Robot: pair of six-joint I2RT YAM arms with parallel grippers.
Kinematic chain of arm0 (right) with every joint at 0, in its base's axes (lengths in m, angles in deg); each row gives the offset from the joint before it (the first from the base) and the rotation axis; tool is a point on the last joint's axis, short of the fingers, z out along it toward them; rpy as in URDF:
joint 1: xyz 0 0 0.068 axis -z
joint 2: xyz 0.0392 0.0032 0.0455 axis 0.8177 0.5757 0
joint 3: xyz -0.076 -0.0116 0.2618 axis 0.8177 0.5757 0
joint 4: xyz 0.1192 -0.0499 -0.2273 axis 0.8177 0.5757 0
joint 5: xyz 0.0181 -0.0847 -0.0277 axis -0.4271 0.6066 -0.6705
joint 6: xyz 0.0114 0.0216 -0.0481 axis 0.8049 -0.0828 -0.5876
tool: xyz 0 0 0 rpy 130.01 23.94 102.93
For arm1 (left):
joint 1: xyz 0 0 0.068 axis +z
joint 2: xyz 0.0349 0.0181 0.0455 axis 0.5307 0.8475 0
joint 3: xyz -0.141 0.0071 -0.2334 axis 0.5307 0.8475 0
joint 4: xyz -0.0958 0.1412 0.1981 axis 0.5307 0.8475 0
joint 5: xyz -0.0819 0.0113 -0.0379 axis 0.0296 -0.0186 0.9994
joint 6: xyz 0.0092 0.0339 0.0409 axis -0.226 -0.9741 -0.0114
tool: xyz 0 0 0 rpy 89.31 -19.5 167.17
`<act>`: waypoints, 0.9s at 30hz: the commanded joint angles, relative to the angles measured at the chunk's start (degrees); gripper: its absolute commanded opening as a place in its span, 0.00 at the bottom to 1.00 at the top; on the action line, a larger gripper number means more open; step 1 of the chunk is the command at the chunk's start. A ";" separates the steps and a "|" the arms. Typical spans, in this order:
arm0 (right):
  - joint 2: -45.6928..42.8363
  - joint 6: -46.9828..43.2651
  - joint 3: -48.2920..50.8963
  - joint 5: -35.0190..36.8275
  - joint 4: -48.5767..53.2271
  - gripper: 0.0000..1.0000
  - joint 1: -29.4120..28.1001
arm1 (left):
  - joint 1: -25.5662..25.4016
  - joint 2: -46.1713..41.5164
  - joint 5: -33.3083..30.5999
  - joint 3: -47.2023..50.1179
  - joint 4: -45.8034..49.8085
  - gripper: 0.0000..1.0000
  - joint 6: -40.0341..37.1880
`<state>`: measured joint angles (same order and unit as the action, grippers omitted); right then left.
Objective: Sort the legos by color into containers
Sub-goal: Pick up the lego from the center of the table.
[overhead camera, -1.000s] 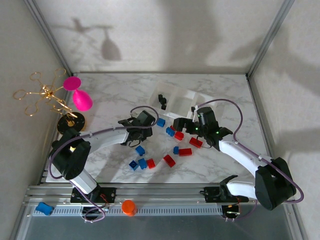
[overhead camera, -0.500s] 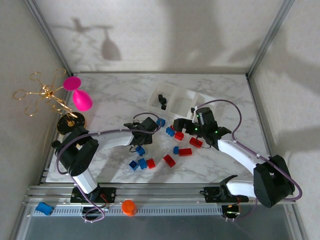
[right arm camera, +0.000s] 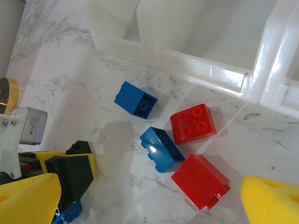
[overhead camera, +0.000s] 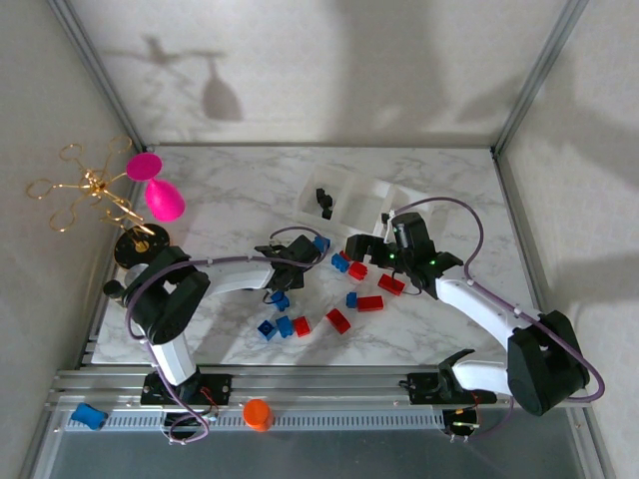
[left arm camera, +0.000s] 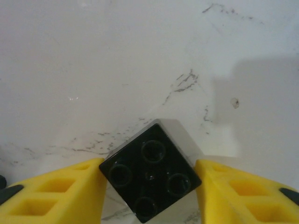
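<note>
Left gripper (left arm camera: 149, 186) newly around black lego (left arm camera: 150, 179)

My gripper (left arm camera: 149, 164) pinches a square black lego (left arm camera: 150, 179) by two opposite corners, with veined white tabletop (left arm camera: 117, 70) ahead.

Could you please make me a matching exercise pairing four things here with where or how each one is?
1 left gripper
2 right gripper
3 white tray
4 orange knob

A open, above a red lego
B on the near rail
C closed on a black lego
D black pieces in one end compartment

Pairs: 1-C, 2-A, 3-D, 4-B
</note>
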<state>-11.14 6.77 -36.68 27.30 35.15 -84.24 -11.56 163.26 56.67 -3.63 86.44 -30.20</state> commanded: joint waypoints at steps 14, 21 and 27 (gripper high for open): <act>-3.30 -0.72 -0.55 -0.11 1.07 0.99 0.05 | -0.53 -2.57 -3.95 -2.87 -0.97 0.43 0.49; -2.55 -1.17 -2.89 -0.15 1.38 0.99 0.39 | 0.23 -0.22 -6.24 -12.09 0.46 0.44 -2.50; -2.25 -1.18 -4.57 0.66 2.17 0.99 1.69 | 2.92 5.13 -5.90 -20.95 -0.18 0.44 -4.61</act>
<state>-13.44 6.36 -39.09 27.36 36.49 -83.41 -10.42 165.16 52.65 -21.07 85.94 -32.74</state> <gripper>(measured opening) 0.987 0.443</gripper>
